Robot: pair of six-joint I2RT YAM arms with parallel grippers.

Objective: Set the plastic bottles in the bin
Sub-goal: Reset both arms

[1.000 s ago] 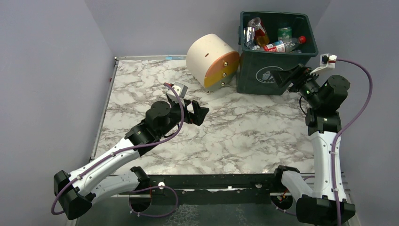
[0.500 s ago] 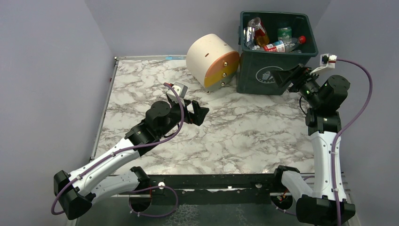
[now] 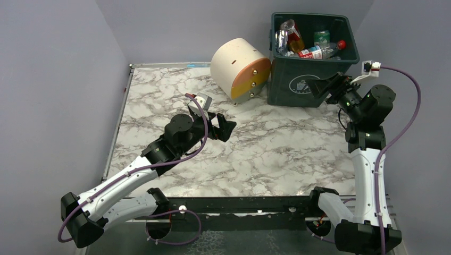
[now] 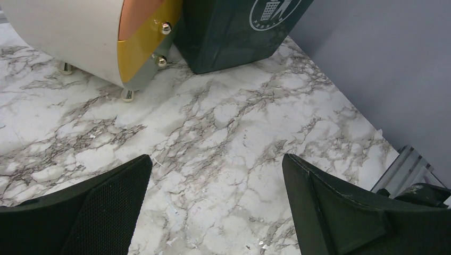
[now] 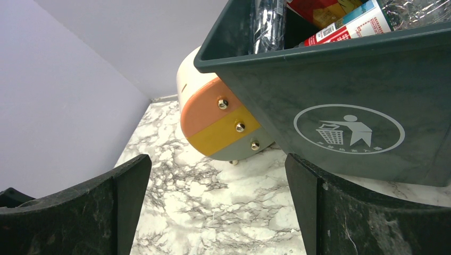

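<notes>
The dark green bin (image 3: 303, 74) stands at the table's far right, its white icon facing me; it also shows in the left wrist view (image 4: 239, 32) and the right wrist view (image 5: 345, 106). Several plastic bottles (image 3: 319, 50) lie inside it, one clear with a red label and red cap (image 5: 351, 24). No bottle shows on the table. My left gripper (image 3: 227, 127) is open and empty over the middle of the table. My right gripper (image 3: 322, 86) is open and empty, close to the bin's front right corner.
A cream-and-orange round drawer unit (image 3: 240, 68) lies beside the bin on its left, touching it or nearly so; it also shows in the wrist views (image 4: 95, 37) (image 5: 218, 122). Grey walls close in the marble table (image 3: 266, 149) on the left, back and right.
</notes>
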